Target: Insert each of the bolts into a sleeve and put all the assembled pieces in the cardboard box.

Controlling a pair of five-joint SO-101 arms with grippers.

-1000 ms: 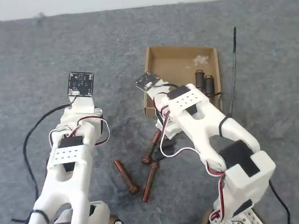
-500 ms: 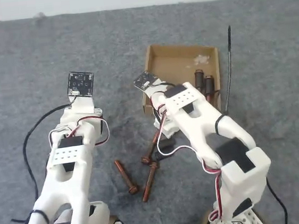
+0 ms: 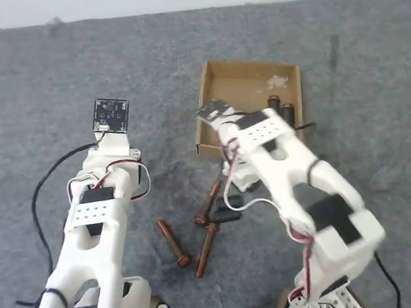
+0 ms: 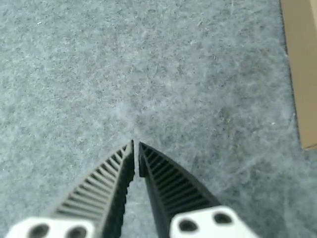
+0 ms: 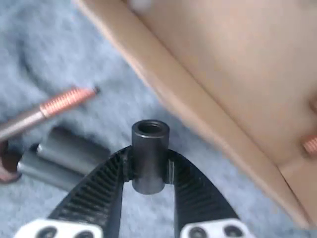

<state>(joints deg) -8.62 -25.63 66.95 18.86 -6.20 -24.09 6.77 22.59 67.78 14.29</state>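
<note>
Right claw is clamped on a black sleeve, and the open end pokes out past the fingertips. It's just outside the near wall of the cardboard box. Left claw is pinched pretty much closed with nothing in it, over bare grey surface.

Toward the near edge of the surface, between the two arms, three bolts lie loose: one, another, and a third angled up toward the box. Two spare sleeves lie flat right beside them.

Farther back, about mid-surface, the box sits open. Two dark pieces lie near its right wall.
</note>
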